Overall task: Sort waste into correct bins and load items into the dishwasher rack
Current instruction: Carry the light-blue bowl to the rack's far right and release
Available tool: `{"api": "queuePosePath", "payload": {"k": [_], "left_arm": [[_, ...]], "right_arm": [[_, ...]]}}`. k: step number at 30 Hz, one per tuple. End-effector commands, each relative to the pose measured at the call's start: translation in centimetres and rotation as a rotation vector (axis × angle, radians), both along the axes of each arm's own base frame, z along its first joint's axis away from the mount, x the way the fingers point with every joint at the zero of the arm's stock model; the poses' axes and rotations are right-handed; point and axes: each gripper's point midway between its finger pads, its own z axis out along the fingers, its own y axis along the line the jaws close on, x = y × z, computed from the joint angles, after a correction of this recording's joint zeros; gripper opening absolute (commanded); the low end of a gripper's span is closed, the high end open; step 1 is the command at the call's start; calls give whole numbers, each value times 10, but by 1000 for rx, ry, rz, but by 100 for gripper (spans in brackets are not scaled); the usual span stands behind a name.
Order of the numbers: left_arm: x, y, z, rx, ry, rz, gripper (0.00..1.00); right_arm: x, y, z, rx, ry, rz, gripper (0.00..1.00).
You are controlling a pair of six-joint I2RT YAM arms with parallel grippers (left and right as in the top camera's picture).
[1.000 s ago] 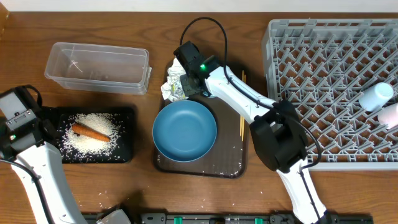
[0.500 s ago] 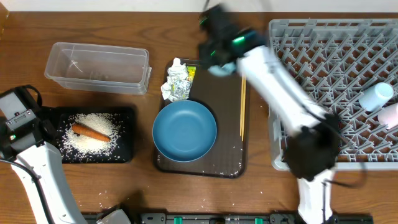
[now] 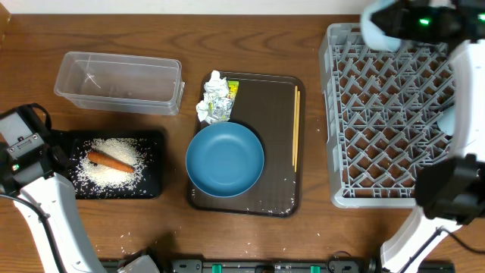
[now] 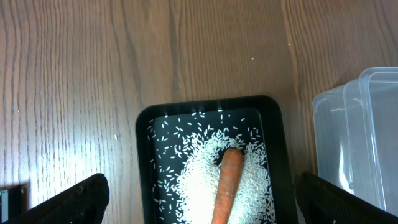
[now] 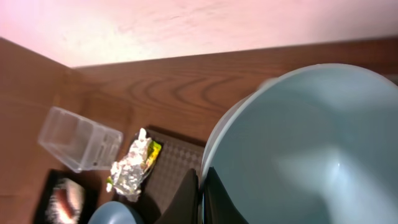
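My right gripper (image 3: 394, 21) is shut on the rim of the small light-blue bowl (image 3: 377, 27) and holds it high over the far left corner of the grey dishwasher rack (image 3: 394, 129). In the right wrist view the fingers (image 5: 189, 198) pinch the bowl (image 5: 311, 143) at its rim. The blue plate (image 3: 225, 159), crumpled paper with green-yellow wrapper (image 3: 214, 98) and chopsticks (image 3: 295, 136) lie on the brown tray. My left gripper (image 4: 202, 200) is open and empty over the black tray (image 4: 144, 134), which holds rice (image 4: 199, 186) and the carrot (image 4: 228, 183).
The clear plastic box (image 3: 117, 82) stands behind the black tray (image 3: 151, 186). The brown serving tray (image 3: 276, 98) sits mid-table. A white cup (image 3: 447, 117) shows partly behind the right arm at the rack's right side. Loose rice grains lie on the table's front.
My right arm has lifted the light-blue bowl from the brown tray beside the paper and swung it right, up over the rack's far left corner. The left arm has not moved.
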Motion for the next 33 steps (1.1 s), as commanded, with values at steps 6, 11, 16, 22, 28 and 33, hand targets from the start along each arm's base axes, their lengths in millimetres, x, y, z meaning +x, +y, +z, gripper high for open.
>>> {"api": "queuePosePath", "payload": {"k": [6,11,16,22,28,33], "left_arm": [[-3,2,0,6,5,21,97],[-3,2,0,6,5,21,97],[-3,2,0,7,4,21,97],[-3,2,0,7,4,21,97],[-3,2,0,7,4,21,97],[-3,2,0,7,4,21,97]], "right_arm": [[-4,-57,-18,313,-16,72,1],[-4,-97,-41,341,17,-7,1],[-11,-125,-51,336,12,-52,1],[-13,-133,-51,333,-3,-60,1],[-8,-127,-55,323,-18,-41,1],[-5,-123,-71,338,-7,-45,1]]}}
